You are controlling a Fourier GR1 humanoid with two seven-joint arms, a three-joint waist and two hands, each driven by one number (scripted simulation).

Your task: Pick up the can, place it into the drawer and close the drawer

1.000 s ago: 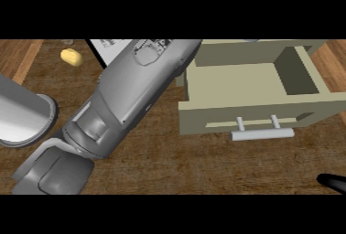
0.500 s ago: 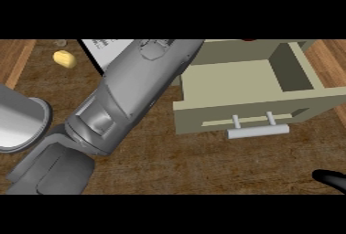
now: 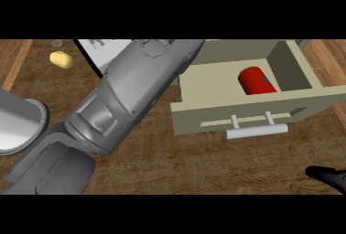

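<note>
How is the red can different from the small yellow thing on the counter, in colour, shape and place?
The can is red and shaped like a cylinder with a rounded end; the yellow thing is pale yellow and lumpy. The can looks clearly bigger. The can lies inside the open drawer, at the view's right; the yellow thing sits on the bare wooden counter, far to the left. No hand touches either one.

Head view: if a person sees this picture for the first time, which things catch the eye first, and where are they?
The big grey left forearm crosses the view diagonally from the lower left up toward the top centre, hiding much of the brown wooden counter. To its right stands the open beige drawer with a red cylindrical can lying inside it. A small part of the black right hand shows at the lower right edge.
</note>
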